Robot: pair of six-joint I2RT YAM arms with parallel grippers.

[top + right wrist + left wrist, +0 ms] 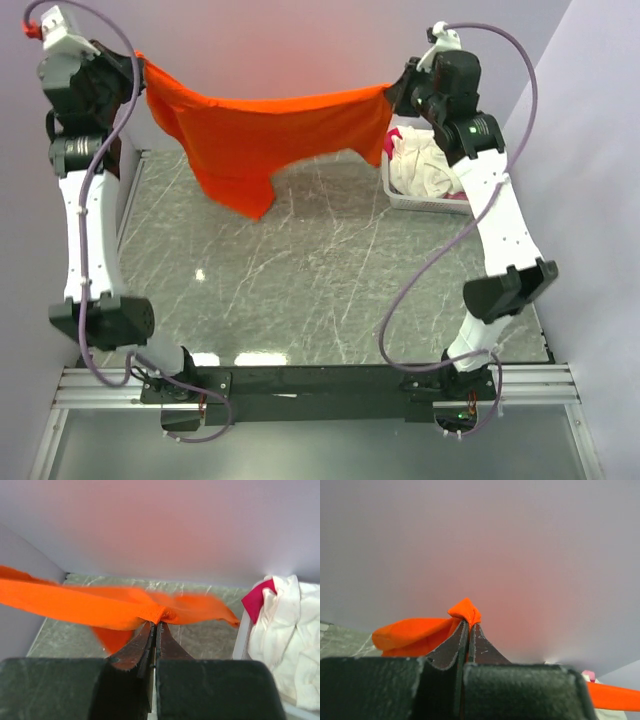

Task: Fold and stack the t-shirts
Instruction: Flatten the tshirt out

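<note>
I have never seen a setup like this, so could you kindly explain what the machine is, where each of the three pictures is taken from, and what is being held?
These are two robot arms bolted at the near edge of a marble-patterned table. The overhead picture comes from a fixed camera above and behind them; the other two come from cameras on each wrist, looking along its own fingers. The left gripper and the right gripper are each shut on an edge of the orange t-shirt, holding it stretched in the air between them, its lower part hanging toward the table. At the far right stands a white basket holding cream-white and pink clothes.
</note>
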